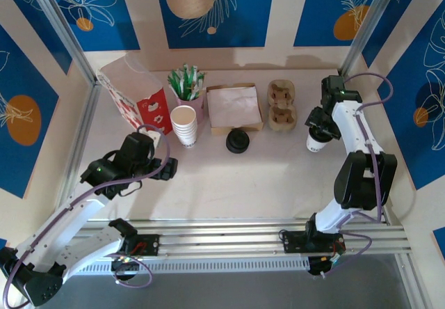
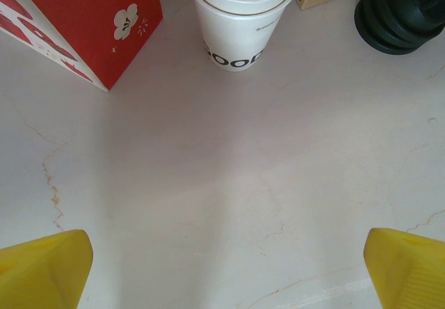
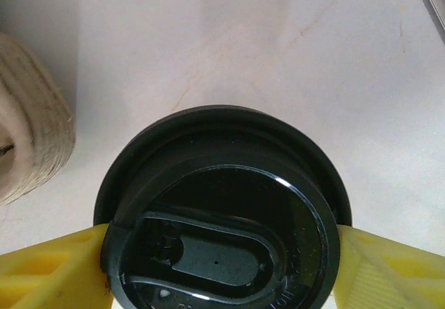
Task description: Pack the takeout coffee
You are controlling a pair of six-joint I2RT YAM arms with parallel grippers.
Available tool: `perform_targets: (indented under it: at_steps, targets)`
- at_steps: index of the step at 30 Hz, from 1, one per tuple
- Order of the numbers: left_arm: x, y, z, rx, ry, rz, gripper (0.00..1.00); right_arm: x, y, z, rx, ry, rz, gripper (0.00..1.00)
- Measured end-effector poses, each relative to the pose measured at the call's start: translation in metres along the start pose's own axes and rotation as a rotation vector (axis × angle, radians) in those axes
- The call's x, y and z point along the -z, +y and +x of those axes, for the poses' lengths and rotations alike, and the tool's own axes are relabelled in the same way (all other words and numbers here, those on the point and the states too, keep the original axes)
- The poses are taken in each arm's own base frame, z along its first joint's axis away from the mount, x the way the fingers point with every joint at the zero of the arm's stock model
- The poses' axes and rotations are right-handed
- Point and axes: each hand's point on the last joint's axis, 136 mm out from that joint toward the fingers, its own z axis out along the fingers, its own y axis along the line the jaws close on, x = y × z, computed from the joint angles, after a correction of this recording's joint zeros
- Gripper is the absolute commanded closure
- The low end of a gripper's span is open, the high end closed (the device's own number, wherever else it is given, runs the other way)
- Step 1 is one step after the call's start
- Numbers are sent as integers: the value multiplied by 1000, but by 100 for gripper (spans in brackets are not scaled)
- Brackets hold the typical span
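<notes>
The right fingers (image 3: 49, 271) clasp the takeout coffee (image 3: 222, 204) at its black lid, the cup upright near the cardboard carrier (image 1: 282, 105); the left fingers (image 2: 42, 271) hang spread wide over the bare surface (image 2: 229, 184)

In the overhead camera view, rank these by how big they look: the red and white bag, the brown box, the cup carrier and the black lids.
1. red-and-white paper bag; its height brings it nearer the camera, flattering it
2. flat brown box
3. cup carrier
4. stack of black lids
</notes>
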Motion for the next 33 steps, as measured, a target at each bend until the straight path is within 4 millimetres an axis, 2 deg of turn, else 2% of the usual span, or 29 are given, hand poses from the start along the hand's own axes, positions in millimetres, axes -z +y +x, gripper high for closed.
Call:
perform_targets:
  at_steps: [7, 16, 21, 24, 29, 32, 33]
  targets:
    - [0, 0, 0, 0, -1, 0, 0, -16, -8, 0, -21, 44, 28, 20]
    - [0, 0, 0, 0, -1, 0, 0, -12, -4, -3, -30, 38, 11, 10]
    - [0, 0, 0, 0, -1, -1, 0, -6, -5, -3, -38, 27, 7, 7]
    - [2, 2, -1, 2, -12, -6, 0, 12, -4, -4, -32, -19, -6, 7]
    - [19, 9, -7, 16, -93, -18, 0, 69, 8, -6, 2, -183, -79, 10]
    - [35, 17, -14, 36, -182, -35, 0, 104, 29, 5, 65, -265, -161, 12]
    - [42, 21, -17, 46, -218, -45, 0, 113, 43, 13, 106, -278, -196, 13]
